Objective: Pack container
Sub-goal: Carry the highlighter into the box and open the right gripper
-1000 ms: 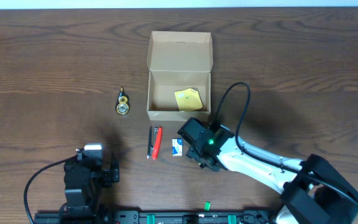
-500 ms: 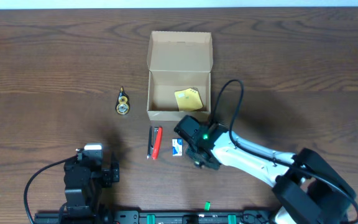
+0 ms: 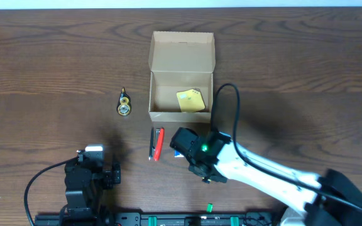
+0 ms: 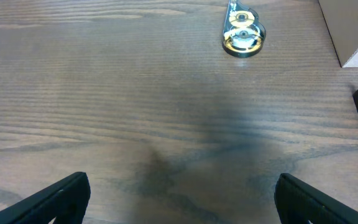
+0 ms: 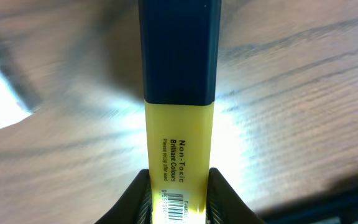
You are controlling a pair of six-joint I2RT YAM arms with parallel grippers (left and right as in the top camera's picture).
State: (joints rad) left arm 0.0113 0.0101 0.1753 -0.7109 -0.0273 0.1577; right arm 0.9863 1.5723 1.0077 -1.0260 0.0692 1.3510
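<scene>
The container (image 3: 181,94) is a tan cardboard box with its flap lid (image 3: 182,49) open toward the back; a pale-yellow pad (image 3: 190,100) lies inside. My right gripper (image 5: 179,186) is shut on a yellow highlighter (image 5: 179,134) with a dark cap, just above the table. In the overhead view the right gripper (image 3: 197,157) is in front of the box, and the highlighter is hidden under it. My left gripper (image 4: 179,199) is open and empty, low at the front left in the overhead view (image 3: 93,169).
A gold tape roll (image 3: 125,105) lies left of the box and shows in the left wrist view (image 4: 243,37). A red and black stapler (image 3: 157,143) and a small blue-white item (image 3: 177,149), partly covered by my right gripper, lie in front of the box.
My right arm has moved toward the front edge with the highlighter, now partly covering the blue-white item. The left arm has not moved.
</scene>
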